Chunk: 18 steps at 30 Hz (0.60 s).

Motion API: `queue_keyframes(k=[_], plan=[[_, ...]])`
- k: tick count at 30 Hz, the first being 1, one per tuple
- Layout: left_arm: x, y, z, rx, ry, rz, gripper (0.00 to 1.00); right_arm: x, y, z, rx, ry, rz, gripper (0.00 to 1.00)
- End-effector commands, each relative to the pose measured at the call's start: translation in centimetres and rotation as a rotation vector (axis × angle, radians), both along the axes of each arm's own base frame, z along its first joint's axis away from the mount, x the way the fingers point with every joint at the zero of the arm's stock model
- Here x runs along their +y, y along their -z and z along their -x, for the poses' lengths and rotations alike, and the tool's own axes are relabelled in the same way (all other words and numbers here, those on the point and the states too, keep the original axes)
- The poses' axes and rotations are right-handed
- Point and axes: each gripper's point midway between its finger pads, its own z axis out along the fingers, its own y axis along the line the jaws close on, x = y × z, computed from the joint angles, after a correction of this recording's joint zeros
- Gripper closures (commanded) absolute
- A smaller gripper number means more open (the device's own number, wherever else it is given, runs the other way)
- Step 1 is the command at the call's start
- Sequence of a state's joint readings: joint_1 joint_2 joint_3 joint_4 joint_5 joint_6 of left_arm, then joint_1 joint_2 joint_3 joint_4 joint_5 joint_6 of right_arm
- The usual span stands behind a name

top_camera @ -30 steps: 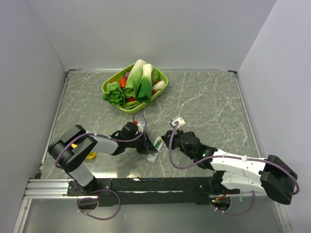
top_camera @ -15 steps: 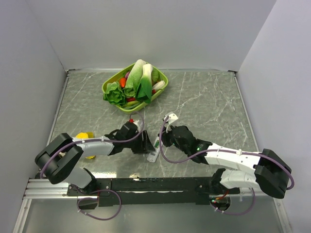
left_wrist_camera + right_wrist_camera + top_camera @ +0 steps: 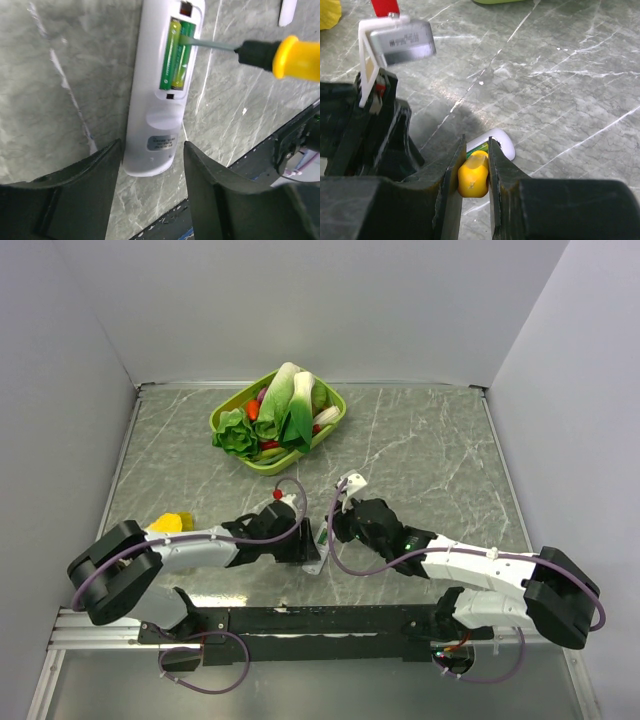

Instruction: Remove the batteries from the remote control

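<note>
The left end effector (image 3: 152, 148) has opened from shut and now straddles, half-wide, the near end of the slim white plastic remote control (image 3: 159, 100). The remote lies flat by the near edge of the grey marbled surface (image 3: 50, 75). Its dark green cylindrical batteries (image 3: 172, 55) remain in the recess. The right end effector (image 3: 476, 150) clamps the yellow-handled screwdriver (image 3: 295, 57), blade tip at the batteries, so prying looks ready to begin.

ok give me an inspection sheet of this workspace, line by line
surface: grey marbled table
job's things: remote back up, cover off; two batteries inside
clutter: cover strip apart from remote; basket of vegetables at the back; yellow item at near left
grippers: left gripper open, jaws either side of remote's end; right gripper shut on screwdriver, tip at the batteries
cables: purple cables looped along arms
surroundings: plain walls on three sides
</note>
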State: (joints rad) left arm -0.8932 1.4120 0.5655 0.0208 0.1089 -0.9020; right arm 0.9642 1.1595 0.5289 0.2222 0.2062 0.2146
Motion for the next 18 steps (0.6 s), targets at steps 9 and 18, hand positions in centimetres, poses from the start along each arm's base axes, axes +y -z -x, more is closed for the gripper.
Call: queue_keyframes(k=[9,18], plan=[[1.3,4.7,1.9,0.069,-0.020,-0.195,0.55,0.3,4.4,4.4,0.208,-0.077,-0.060,1.00],[2.8,7.4,3.2,0.154,-0.074,-0.247,0.73,-0.2,4.5,4.9,0.209,-0.064,-0.109,1.00]])
